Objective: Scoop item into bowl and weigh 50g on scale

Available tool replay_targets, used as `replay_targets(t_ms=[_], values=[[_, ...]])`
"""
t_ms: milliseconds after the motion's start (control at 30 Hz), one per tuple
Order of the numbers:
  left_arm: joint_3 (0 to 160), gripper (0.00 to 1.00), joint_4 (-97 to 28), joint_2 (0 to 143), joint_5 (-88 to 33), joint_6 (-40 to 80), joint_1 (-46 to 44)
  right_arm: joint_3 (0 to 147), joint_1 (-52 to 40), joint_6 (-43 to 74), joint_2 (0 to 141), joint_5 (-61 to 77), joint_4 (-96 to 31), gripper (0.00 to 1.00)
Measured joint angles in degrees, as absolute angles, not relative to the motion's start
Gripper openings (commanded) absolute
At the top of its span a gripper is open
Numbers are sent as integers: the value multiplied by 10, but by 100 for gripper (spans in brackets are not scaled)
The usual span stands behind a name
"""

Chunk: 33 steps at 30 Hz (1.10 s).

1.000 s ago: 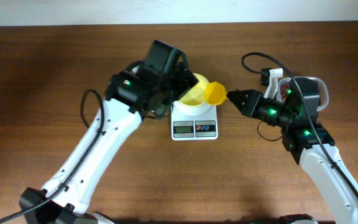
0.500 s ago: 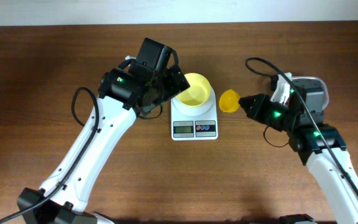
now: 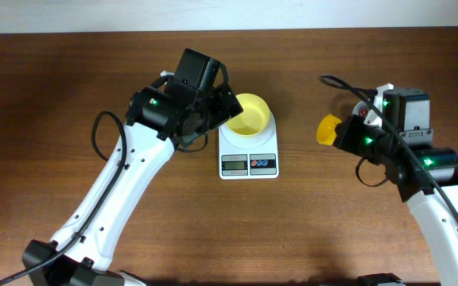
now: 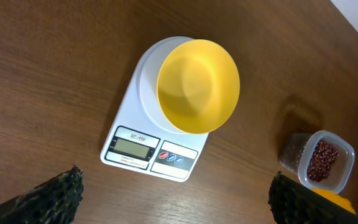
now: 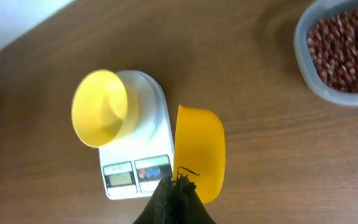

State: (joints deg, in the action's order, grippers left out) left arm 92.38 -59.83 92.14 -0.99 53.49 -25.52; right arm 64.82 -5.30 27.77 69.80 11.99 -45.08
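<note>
The pale-yellow bowl stands on the white scale and looks empty in the left wrist view. My left gripper hovers just left of the bowl, open wide with nothing between its fingers. My right gripper is right of the scale, shut on the handle of a bright-yellow scoop. In the right wrist view the scoop hangs tipped on its side beside the scale. The red-brown beans lie in a clear container.
The clear container sits on the brown wooden table to the right of the scale; overhead it is mostly hidden under my right arm. A black cable loops behind the right arm.
My right gripper has carried the scoop to the right, away from the bowl and toward the bean container. The left arm drew back slightly to the left, then held still.
</note>
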Motion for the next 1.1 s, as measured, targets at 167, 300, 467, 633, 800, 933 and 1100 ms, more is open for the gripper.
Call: replay_targets(t_ms=[167, 300, 467, 633, 800, 933, 1100], values=[[924, 99, -598, 921, -10, 535, -255, 648, -53, 270, 698, 118, -486, 4], [924, 99, -598, 921, -10, 535, -255, 648, -53, 265, 698, 118, -493, 4], [924, 99, -598, 921, -10, 535, -255, 648, -53, 263, 698, 118, -493, 4], [924, 99, -598, 921, -10, 535, -255, 648, -53, 263, 698, 118, -493, 4], [924, 99, -598, 921, -10, 535, -255, 648, -53, 263, 698, 116, -493, 4], [924, 99, -598, 921, -10, 535, -255, 648, -53, 263, 698, 109, -493, 4], [924, 99, -598, 921, -10, 535, -255, 648, -53, 263, 698, 103, -493, 4]])
